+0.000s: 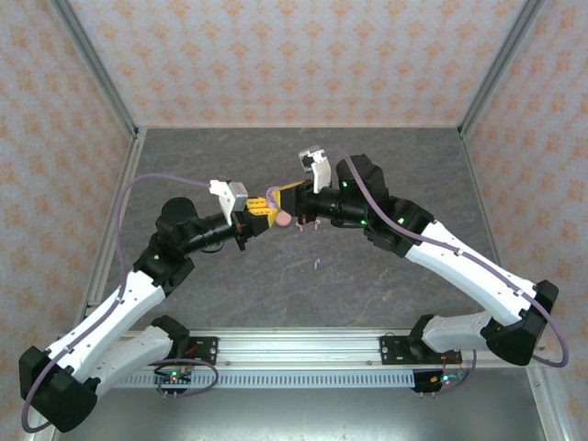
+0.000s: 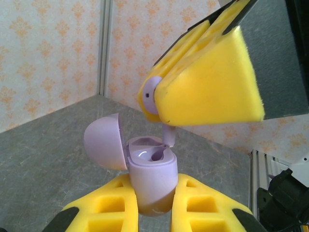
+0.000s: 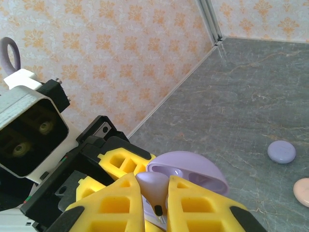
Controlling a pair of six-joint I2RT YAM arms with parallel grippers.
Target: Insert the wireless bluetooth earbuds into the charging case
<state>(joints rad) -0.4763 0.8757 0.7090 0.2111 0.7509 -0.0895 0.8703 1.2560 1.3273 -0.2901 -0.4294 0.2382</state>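
My left gripper [image 2: 152, 187] is shut on the base of a lavender charging case [image 2: 149, 176], held upright with its lid [image 2: 102, 141] swung open to the left. Just above it, my right gripper [image 3: 154, 191] is shut on a lavender earbud [image 3: 155, 186]. In the left wrist view the earbud [image 2: 153, 94] peeks out of the right gripper's yellow fingers [image 2: 212, 82], and its stem reaches down to the rim of the case's near slot. Both grippers meet above the table's middle, left [image 1: 261, 210] and right [image 1: 287, 196].
A closed lavender disc case [image 3: 281, 151] and a pink one [image 3: 303, 191] lie on the grey table [image 3: 251, 87]. A tiny lavender earbud [image 1: 317, 264] lies loose on the table in front of the grippers. Patterned walls stand behind and to the sides.
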